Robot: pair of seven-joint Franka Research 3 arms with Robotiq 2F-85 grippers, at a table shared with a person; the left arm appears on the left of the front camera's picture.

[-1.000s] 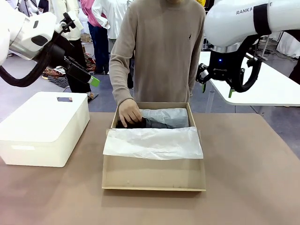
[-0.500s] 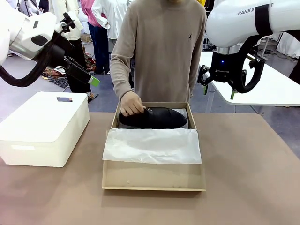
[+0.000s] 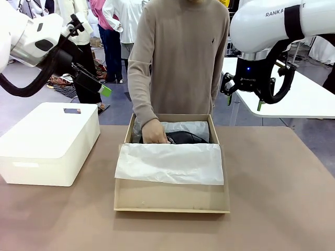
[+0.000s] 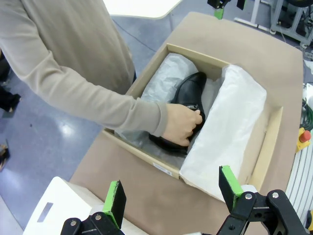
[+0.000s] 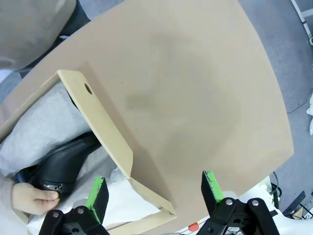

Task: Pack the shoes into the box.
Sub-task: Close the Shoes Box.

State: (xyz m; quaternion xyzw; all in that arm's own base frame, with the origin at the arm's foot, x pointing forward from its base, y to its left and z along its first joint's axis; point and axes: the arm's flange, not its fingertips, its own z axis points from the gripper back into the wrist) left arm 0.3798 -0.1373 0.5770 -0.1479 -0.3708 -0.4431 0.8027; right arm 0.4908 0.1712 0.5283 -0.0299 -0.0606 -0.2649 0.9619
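A black shoe (image 3: 186,137) lies in the far part of the box (image 3: 172,196), on its side along the back wall, with the toe pointing to the robot's right. The person's hand (image 3: 154,133) is down inside the box and grips the shoe at its heel end; in the left wrist view the fingers are closed around the top opening of the shoe. Whether a second shoe is under the paper cannot be told.

White tissue paper (image 3: 170,162) lines the box. One sheet is folded forward and covers the middle of the box, and more paper is crumpled behind and under the shoe. The box stands open in the middle of the brown bench (image 3: 282,198), with its near wall facing the robot. The person stands at the far side of the bench in a beige sweater.

A white plastic box (image 3: 47,141) with rounded corners stands on the bench to the robot's left, well apart from the cardboard one.

The left tool (image 4: 172,188) hangs high above this white box; its fingers are spread wide and nothing is between them. The right tool (image 5: 154,188) is raised above the right far corner of the bench, also released and grasping nothing.
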